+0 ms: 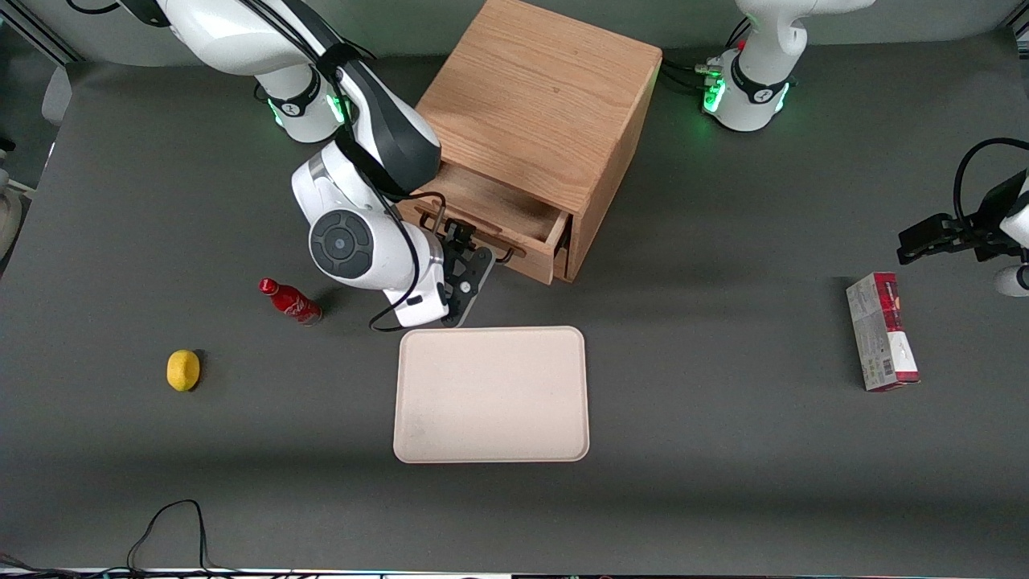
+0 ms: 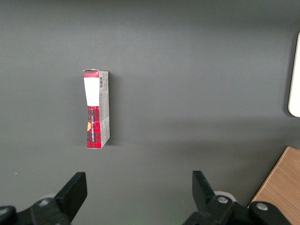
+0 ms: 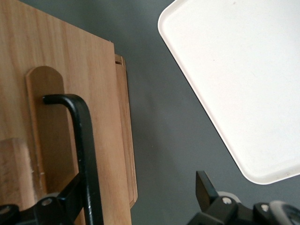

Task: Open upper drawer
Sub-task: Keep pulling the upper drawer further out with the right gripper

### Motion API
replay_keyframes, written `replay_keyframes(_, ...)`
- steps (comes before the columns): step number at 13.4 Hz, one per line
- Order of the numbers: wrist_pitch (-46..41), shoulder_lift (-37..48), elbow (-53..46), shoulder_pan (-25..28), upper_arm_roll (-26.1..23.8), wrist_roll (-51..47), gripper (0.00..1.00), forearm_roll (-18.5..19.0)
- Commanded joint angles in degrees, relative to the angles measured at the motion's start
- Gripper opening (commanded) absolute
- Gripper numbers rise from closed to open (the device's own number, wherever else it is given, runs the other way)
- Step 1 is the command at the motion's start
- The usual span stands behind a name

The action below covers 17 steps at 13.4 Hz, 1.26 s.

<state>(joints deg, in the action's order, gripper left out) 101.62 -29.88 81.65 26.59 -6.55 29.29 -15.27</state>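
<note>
Nearest the front camera lies a beige tray [image 1: 490, 394] on the dark table [image 1: 723, 466]. Just above it, the gripper [image 1: 465, 261] sits at the front of the upper drawer [image 1: 490, 221], its fingers spread apart with the black wire handle [image 3: 83, 140] beside one finger [image 3: 70, 199]. That drawer stands pulled partway out of the oak cabinet [image 1: 547, 104]. A red bottle [image 1: 289, 300] and a lemon [image 1: 182, 370] lie toward the working arm's end, a red box [image 1: 881, 331] toward the parked arm's.
</note>
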Motion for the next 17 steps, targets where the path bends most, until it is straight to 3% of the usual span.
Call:
replay_keyframes(1,1.13,-0.89,-0.7,-0.22,-0.04,1.38,1.0,-0.47)
replay_keyframes(17,1.04,-4.57,-6.58,-4.08,0.13,2.7,1.0,0.67)
